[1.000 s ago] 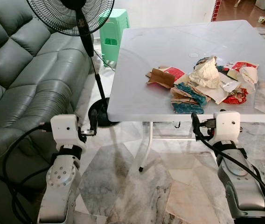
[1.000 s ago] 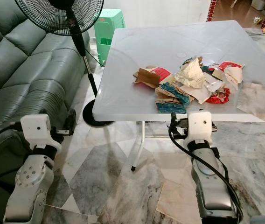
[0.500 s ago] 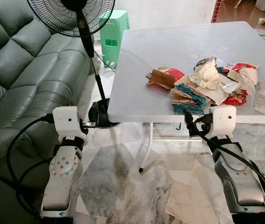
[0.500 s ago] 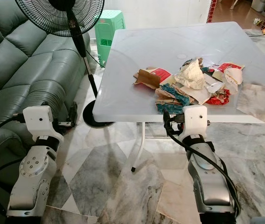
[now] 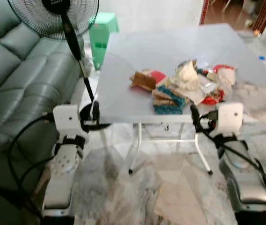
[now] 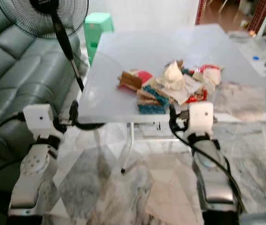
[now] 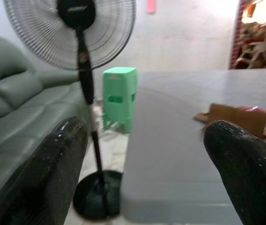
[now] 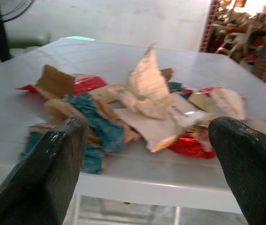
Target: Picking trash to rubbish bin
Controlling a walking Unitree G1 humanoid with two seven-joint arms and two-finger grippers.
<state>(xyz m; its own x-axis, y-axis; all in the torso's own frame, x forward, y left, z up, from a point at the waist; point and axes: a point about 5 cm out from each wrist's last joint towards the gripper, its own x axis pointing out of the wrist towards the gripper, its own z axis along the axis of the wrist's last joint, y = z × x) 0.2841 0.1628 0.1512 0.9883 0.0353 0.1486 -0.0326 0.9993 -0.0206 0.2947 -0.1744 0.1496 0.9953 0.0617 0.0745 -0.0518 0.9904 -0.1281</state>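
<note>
Crumpled paper and wrapper trash (image 5: pixel 184 86) lay heaped on the grey square table (image 5: pixel 123 70), towards its near edge, with a blue scrap (image 8: pixel 93 136) nearest you. Your right claw (image 8: pixel 147 140) hung at that edge facing the heap, fingers spread wide and holding nothing. Your left claw (image 7: pixel 142 154) was likewise wide open and empty at the table's near left corner, beside the black standing fan (image 5: pixel 62 18). You were in the approach step; next you needed to reach the right claw forward over the edge onto a scrap.

We see both eye views smeared by blur. The trash pile (image 5: pixel 182 86) on the tabletop (image 5: pixel 123 96) blends together; the fan (image 5: pixel 53 16) head is cut off.
</note>
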